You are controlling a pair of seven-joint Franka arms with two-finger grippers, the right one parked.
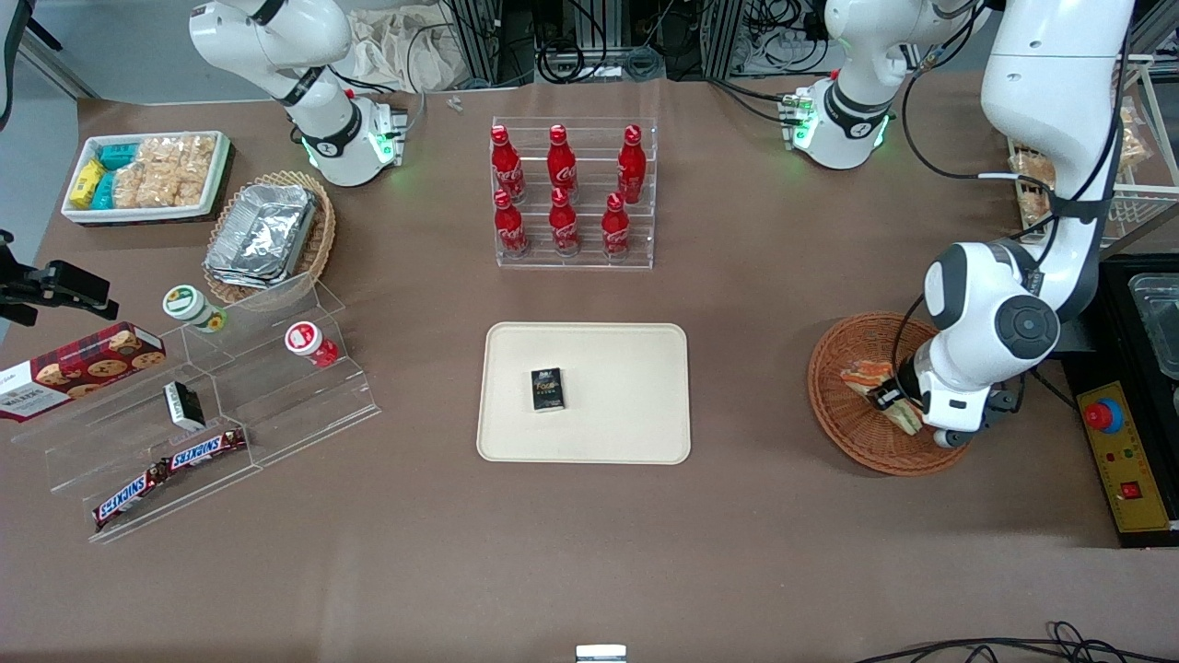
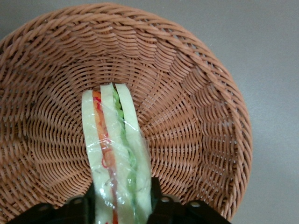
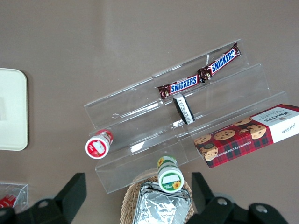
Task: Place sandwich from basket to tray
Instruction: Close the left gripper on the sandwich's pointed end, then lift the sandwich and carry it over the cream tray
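The sandwich, a wrapped wedge of white bread with orange, red and green layers, lies in the round reddish-brown wicker basket toward the working arm's end of the table. My left gripper reaches down into the basket and is shut on the sandwich. In the left wrist view the sandwich stands on edge over the basket's weave, with the gripper holding its middle and a black finger pressed against each side. The cream tray lies at the table's middle, apart from the basket.
A small black box lies on the tray. An acrylic rack of red bottles stands farther from the front camera than the tray. A clear stepped shelf with snacks sits toward the parked arm's end. A yellow control box lies beside the basket.
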